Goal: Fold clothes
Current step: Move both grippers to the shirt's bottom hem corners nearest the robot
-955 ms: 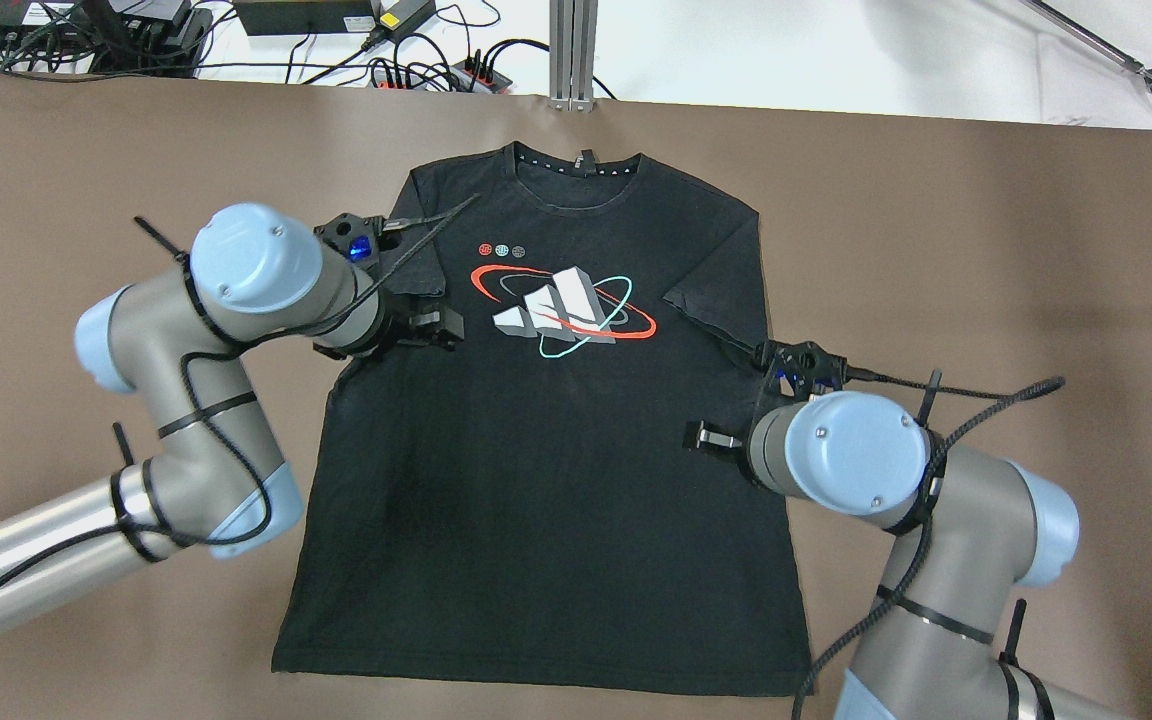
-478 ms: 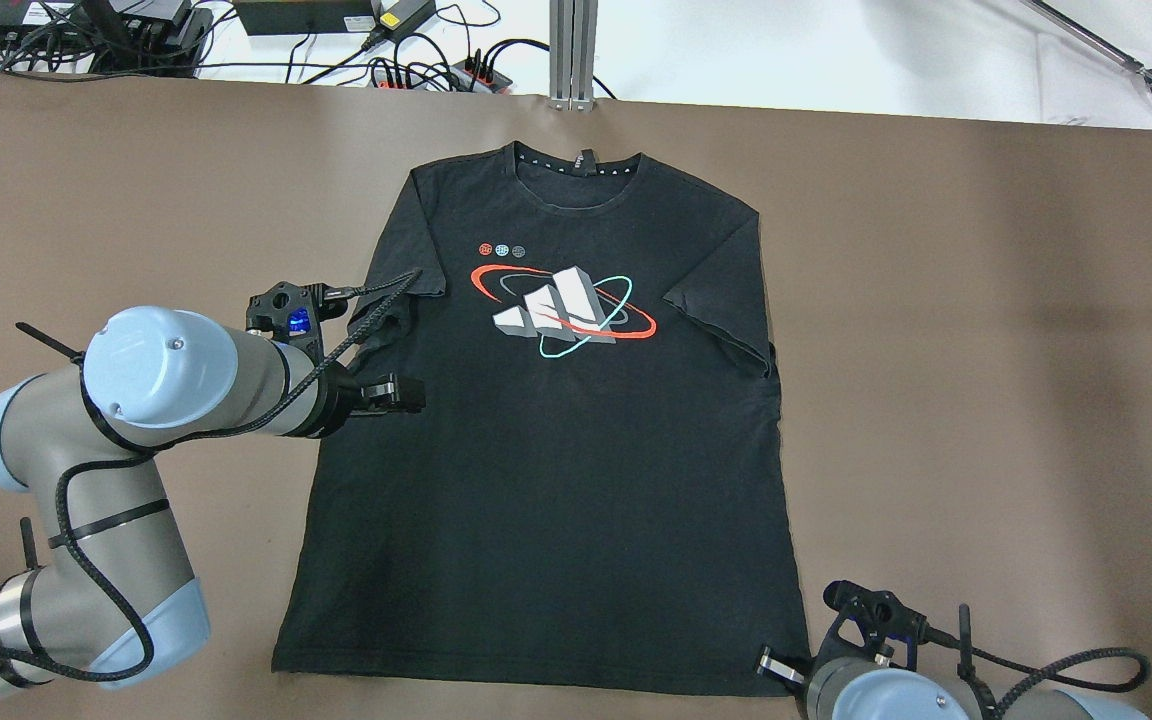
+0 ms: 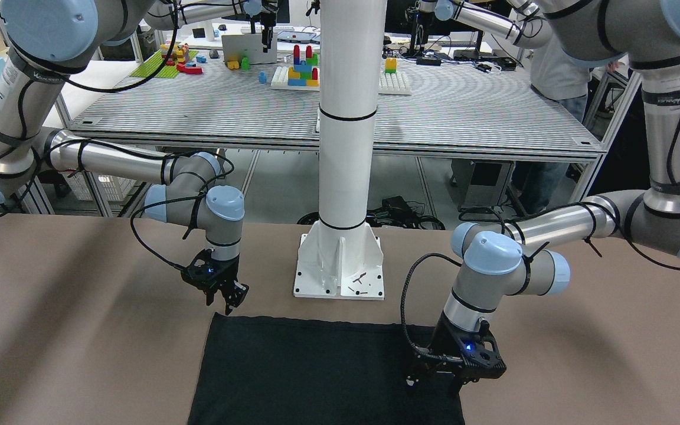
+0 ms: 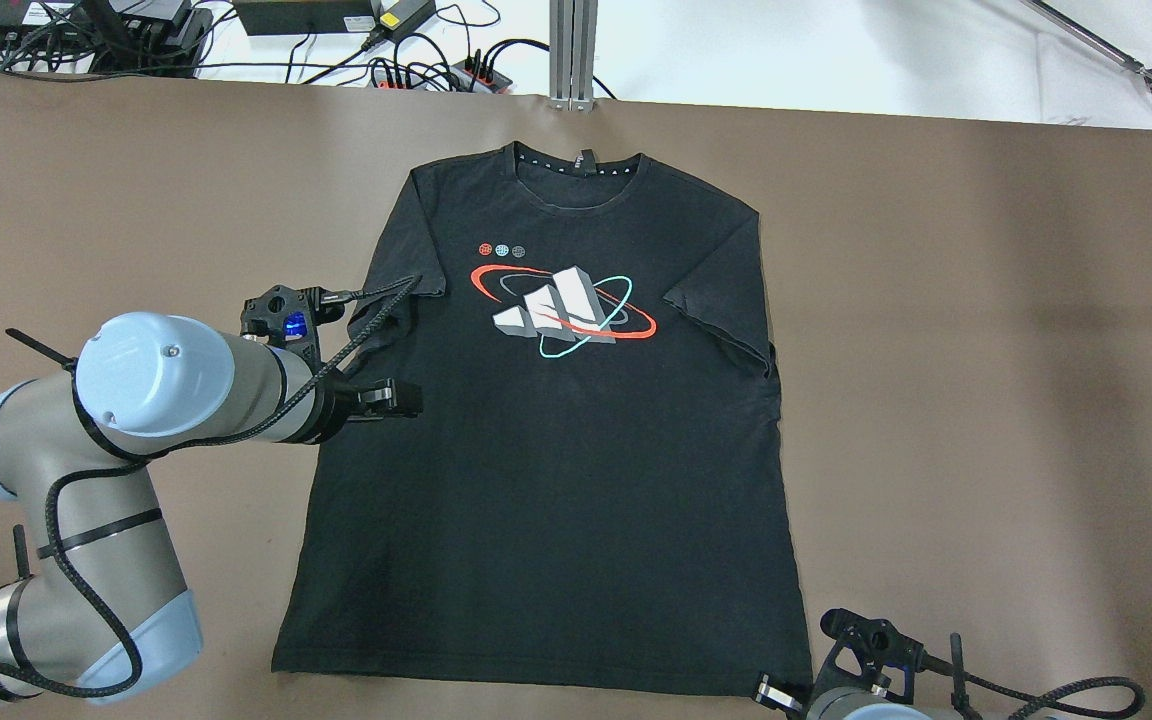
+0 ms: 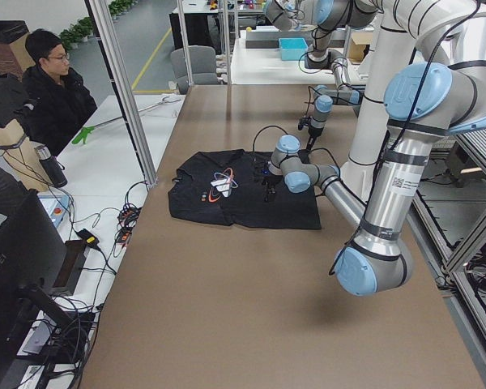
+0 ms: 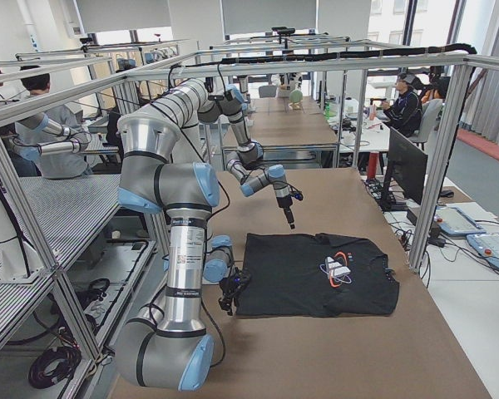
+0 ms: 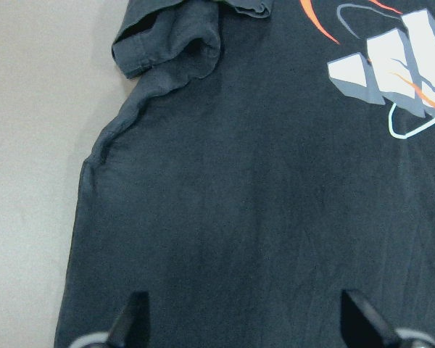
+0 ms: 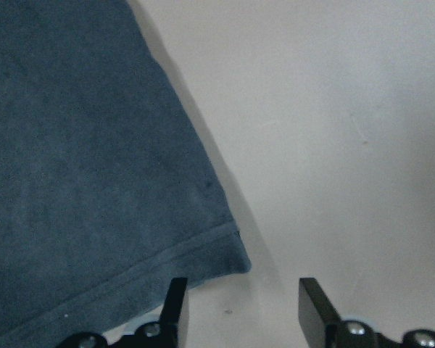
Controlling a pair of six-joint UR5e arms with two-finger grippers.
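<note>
A black T-shirt (image 4: 546, 470) with a red, white and teal print lies flat, front up, on the brown table (image 4: 986, 350), collar at the far side. My left gripper (image 4: 401, 400) hangs open well above the shirt's left side, below the rumpled left sleeve (image 7: 174, 43); the left wrist view shows both fingers (image 7: 130, 322) apart over the cloth (image 7: 261, 203). My right gripper (image 4: 768, 690) is open at the near right hem corner (image 8: 235, 261), with that corner between its fingers (image 8: 175, 301). Neither holds anything.
A white pole on a base plate (image 3: 340, 265) stands on the table just behind the shirt's hem, between the arms. Cables and power strips (image 4: 386, 50) lie beyond the table's far edge. A person (image 5: 49, 89) sits off the far side.
My left gripper has moved only slightly toward me along the shirt's left side. My right gripper has moved from the shirt's right side down to the near right hem corner.
</note>
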